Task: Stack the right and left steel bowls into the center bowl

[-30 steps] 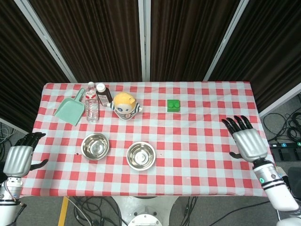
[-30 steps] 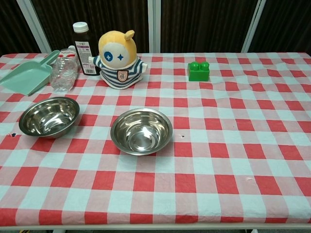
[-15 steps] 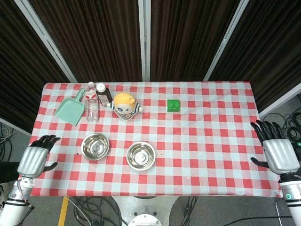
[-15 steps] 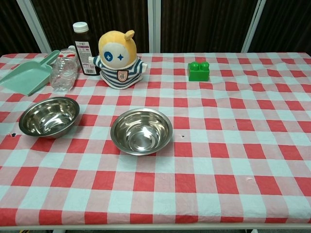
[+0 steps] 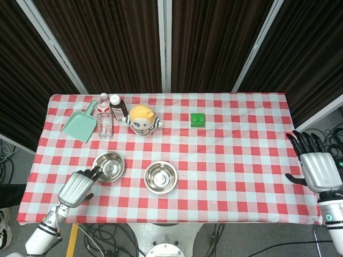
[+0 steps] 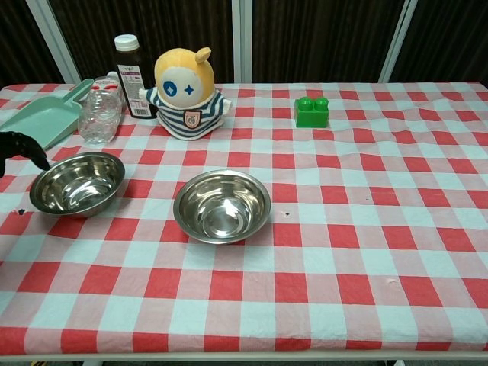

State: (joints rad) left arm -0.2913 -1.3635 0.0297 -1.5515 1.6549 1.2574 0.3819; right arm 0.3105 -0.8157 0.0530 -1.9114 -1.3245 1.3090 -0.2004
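Two steel bowls stand on the checked tablecloth. The left bowl (image 5: 109,166) (image 6: 76,184) sits a short gap from the center bowl (image 5: 161,177) (image 6: 222,206), and both stand upright. My left hand (image 5: 77,187) hovers over the table's front left, its dark fingertips (image 5: 96,172) reaching the left bowl's near-left rim; it holds nothing. In the chest view only those fingertips (image 6: 19,145) show, at the left edge just above the bowl. My right hand (image 5: 316,167) hangs beyond the table's right edge, fingers spread and empty; the chest view does not show it.
Along the back of the table stand a green dustpan (image 5: 79,126), a water bottle (image 5: 104,122), a dark bottle (image 5: 119,107), a yellow plush toy (image 5: 143,119) and a green block (image 5: 198,120). The table's edge (image 5: 300,160) runs just left of my right hand.
My left hand has come in from beyond the table's left edge to the left bowl's rim. My right hand, over the table's right side a second ago, has drawn back past the edge.
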